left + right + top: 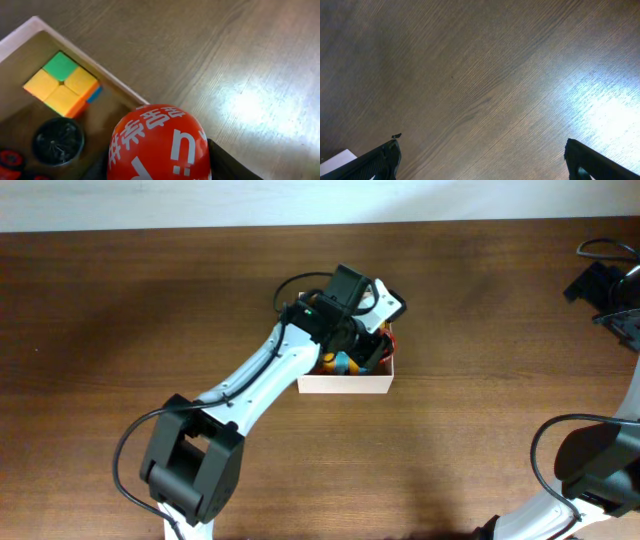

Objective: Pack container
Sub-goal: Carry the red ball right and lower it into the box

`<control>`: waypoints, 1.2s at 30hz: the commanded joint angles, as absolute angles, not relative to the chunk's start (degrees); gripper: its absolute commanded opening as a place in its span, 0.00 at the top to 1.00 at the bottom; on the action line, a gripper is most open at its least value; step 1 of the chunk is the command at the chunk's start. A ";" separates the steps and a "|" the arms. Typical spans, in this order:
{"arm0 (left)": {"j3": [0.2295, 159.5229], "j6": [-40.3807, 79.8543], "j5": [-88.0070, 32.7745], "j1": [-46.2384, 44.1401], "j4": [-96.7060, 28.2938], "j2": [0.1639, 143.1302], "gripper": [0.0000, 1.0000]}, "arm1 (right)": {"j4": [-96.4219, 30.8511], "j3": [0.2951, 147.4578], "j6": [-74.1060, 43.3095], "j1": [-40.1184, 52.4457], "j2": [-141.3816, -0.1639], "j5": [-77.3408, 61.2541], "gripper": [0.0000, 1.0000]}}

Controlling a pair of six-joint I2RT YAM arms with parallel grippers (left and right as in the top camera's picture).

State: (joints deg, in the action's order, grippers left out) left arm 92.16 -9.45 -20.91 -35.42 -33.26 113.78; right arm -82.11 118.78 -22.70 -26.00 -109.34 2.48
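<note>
**Left arm over the container, red ball at its fingers**

Finds the container (345,386) at the middle of the wooden tabletop (120,300), white outside, tan inside, open on top. Reaches over it from 7 o'clock with the left arm (260,375). Sets the left gripper (362,342) above the box's 12-to-1 o'clock part and hides most of the contents from overhead. Only scraps of orange, blue and yellow showing beneath.

From the left wrist: shows the container's white wall running from 10 o'clock down toward the centre, with bare tabletop beyond it from 1 to 3 o'clock.
- At 10 o'clock, inside the box: a two-by-two puzzle cube (62,85) with green, yellow, orange and blue faces, flat on the tan floor near the wall.
- At 8 o'clock, near the cube but apart from it: a black round ribbed thing (57,141), too dark to name closer.
- At 6 o'clock, filling the foreground: a red ball (159,145) with white lettering, overlapping the wall's near end.
- At 5 o'clock, just beside the ball: one dark finger (227,162).

Cannot tell whether the left fingers clamp the ball or stand free of it.

Right arm (600,470) well apart at 4 o'clock. Right gripper (482,167) over bare wood, fingers (380,160) spread wide, nothing between them. Dark gear with cables (605,285) between 2 and 3 o'clock at the tabletop's edge.
</note>
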 commanded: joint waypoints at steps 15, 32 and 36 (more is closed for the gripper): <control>92.84 -10.17 -18.15 -35.64 -33.08 112.81 0.04 | -82.11 119.52 -23.22 -25.89 -108.14 2.57 0.01; 92.84 -10.17 -18.15 -35.64 -33.06 112.81 0.00 | -82.11 119.52 -23.22 -25.89 -108.14 2.57 0.01; 92.84 -10.20 -18.13 -35.64 -33.04 112.81 0.00 | -82.11 119.52 -23.22 -25.89 -108.14 2.57 0.01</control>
State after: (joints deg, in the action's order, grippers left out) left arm 92.16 -9.69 -18.39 -35.66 -33.21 113.78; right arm -82.11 118.78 -22.72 -26.02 -109.34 2.48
